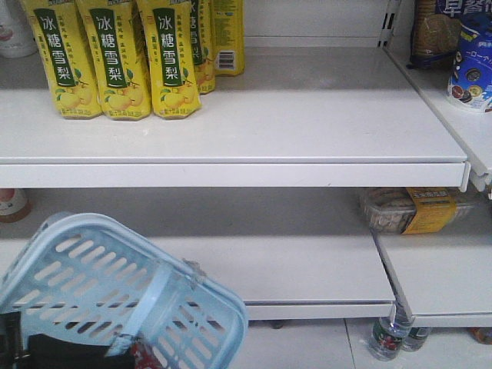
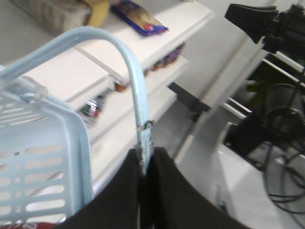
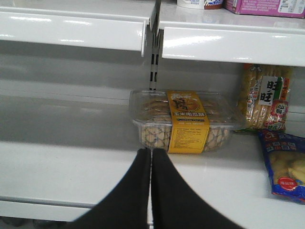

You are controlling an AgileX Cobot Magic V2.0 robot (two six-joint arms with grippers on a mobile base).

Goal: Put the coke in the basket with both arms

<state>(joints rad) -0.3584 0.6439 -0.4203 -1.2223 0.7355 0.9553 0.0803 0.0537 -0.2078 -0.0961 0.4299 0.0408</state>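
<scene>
Left wrist view has the left fingers clamped on the basket handle, which runs up from between them, so the basket hangs tilted. Right fingers are pressed together on nothing, with a snack tray on the shelf just ahead of their tips. The red sliver low in the basket is probably the coke, hard to tell. With that tilt, a swing could tip it out.

White metal shop shelving is seen in tiers, above a pale tiled floor, evenly lit.
</scene>
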